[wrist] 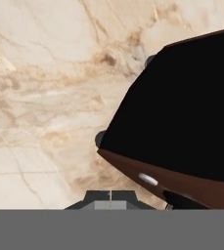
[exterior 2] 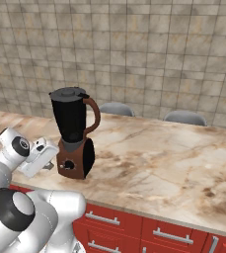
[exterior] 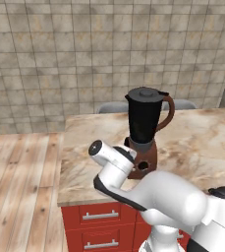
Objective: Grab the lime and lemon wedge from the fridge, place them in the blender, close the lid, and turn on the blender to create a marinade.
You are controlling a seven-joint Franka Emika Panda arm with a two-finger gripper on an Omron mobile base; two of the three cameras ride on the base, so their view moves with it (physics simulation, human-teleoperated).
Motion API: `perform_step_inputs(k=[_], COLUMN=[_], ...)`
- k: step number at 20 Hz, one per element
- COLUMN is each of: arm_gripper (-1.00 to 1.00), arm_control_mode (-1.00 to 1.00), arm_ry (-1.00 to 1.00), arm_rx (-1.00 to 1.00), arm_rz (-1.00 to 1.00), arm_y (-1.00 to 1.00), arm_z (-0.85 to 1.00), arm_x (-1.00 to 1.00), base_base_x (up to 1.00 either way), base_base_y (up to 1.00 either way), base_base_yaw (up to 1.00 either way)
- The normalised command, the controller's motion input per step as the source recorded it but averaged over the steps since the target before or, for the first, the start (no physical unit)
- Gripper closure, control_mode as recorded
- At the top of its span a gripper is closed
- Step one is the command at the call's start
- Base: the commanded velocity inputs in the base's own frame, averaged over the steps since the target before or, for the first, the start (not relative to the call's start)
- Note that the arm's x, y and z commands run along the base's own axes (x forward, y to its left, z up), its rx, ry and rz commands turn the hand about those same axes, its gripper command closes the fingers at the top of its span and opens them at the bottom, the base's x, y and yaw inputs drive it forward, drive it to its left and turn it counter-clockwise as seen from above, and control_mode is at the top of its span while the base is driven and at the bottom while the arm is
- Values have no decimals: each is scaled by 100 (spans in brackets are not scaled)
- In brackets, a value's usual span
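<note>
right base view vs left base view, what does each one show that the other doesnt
Right base view alone: the marble counter stretching far to the blender's right.

Left base view alone: the wooden floor left of the counter's end, and the arm in front of the blender base's lower left.

Both share: the lid sitting on the black jug, the curved brown handle, two grey chair backs behind the counter, red drawers and the tiled wall.
</note>
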Motion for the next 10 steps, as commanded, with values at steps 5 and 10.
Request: perform_step_inputs(k=[5, 10], arm_gripper=[100, 100], arm_control_mode=[-100, -100], arm_ry=[0, 0], arm_rx=[-1, 0], arm_rz=[2, 6], arm_y=[-15, -27], arm_z=[-15, -6], arm_x=[35, 20], base_base_x=[0, 0], base_base_y=[0, 0], base_base_yaw=[0, 0])
